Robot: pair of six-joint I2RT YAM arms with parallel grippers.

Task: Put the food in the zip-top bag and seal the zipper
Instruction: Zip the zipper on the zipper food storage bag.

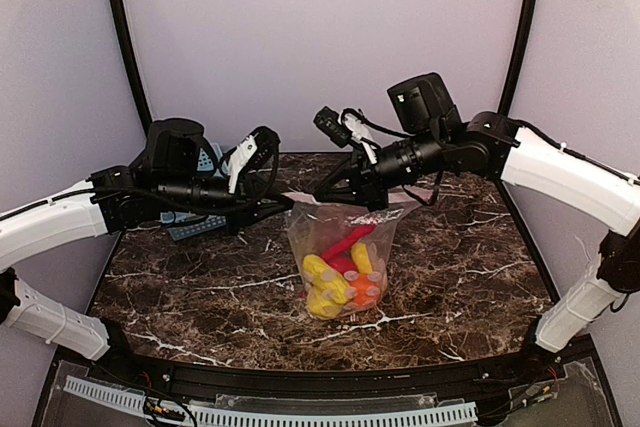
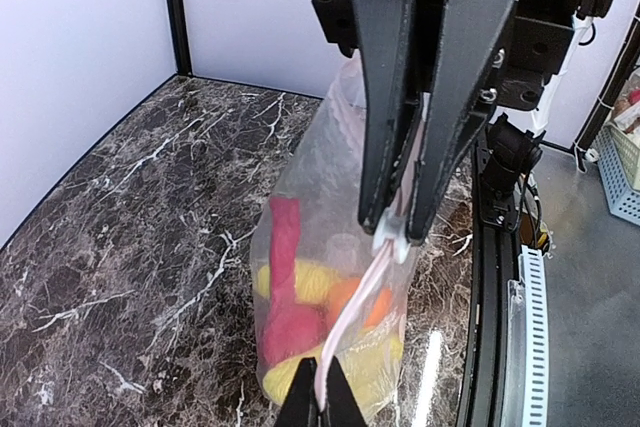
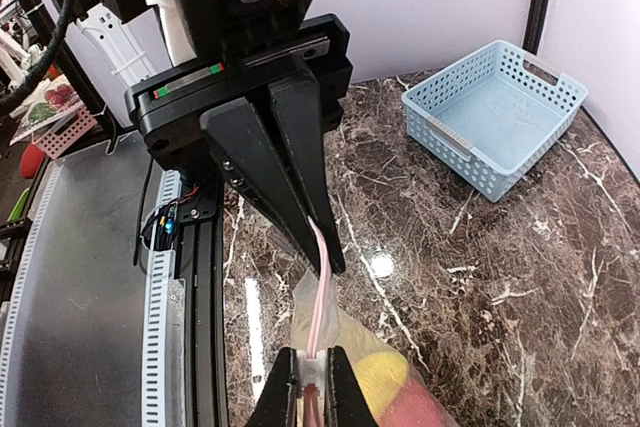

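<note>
- Here, both arms reach in toward each other above the marble table (image 1: 200, 287), and the zip-top bag (image 1: 308, 232) hangs between their fingertips.
- The left gripper (image 3: 329, 259) has its two black fingers pressed together on the zipper (image 3: 318, 297), the thin pink strip of the bag's mouth. The strip comes out right at the tips.
- The right gripper (image 2: 398, 237) faces it from the other side. Its fingers are clamped on the same strip, and the small white slider (image 2: 391, 240) sits exactly between their tips.
- The pink strip runs as one tight line from one pair of tips to the other. I cannot say for sure if the mouth is closed on all its length, because the fingers cover part of it.
- The food (image 1: 340, 277) is inside the bag, low under both grippers, in a heap at the bottom.
- In the heap I see yellow pieces (image 1: 322, 285), an orange ball (image 1: 366, 289) and a long red chili (image 1: 348, 241) which leans up toward the right gripper.
- The bottom of the bag seems to touch the table, and the top part is pulled up by the two grips.
- A blue slatted basket (image 3: 495, 127) stands on the table behind the left gripper, well apart from the bag.
</note>
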